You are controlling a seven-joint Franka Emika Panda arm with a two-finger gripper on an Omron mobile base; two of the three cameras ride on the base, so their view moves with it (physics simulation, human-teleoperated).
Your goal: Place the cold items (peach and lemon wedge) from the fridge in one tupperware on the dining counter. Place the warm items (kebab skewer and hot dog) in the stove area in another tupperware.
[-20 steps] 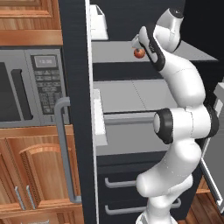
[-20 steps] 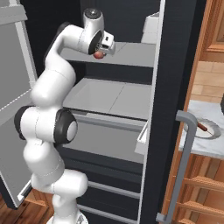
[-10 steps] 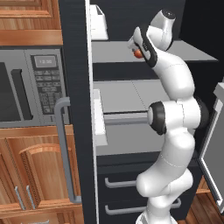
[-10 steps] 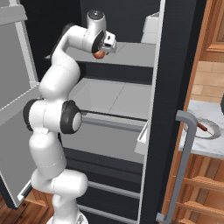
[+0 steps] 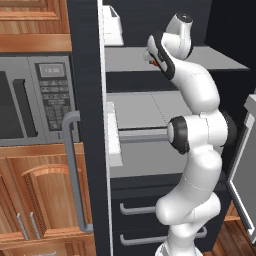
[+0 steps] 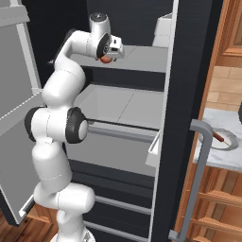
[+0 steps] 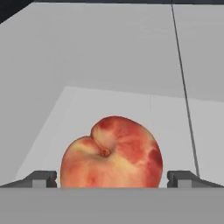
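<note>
A red and yellow peach (image 7: 111,153) sits on the grey upper fridge shelf (image 7: 109,100). My gripper (image 7: 113,179) is open, with one dark fingertip (image 7: 43,178) on each side of the fruit and a small gap to it on both sides. In the left base view the gripper (image 5: 152,57) reaches into the fridge at the shelf, and a sliver of the peach (image 5: 156,63) shows beside it. In the right base view the peach (image 6: 106,59) lies just under the hand (image 6: 112,51).
A white bin sits on the inside of the open fridge door. The fridge door (image 6: 19,94) hangs open on the left. A microwave (image 5: 30,95) and wooden cabinets flank the fridge. A plate (image 6: 222,139) with a brown item lies on the counter.
The arm has swung more upright and the hand has moved in over the peach, so the fruit now lies between the fingers. The gripper stayed open.
</note>
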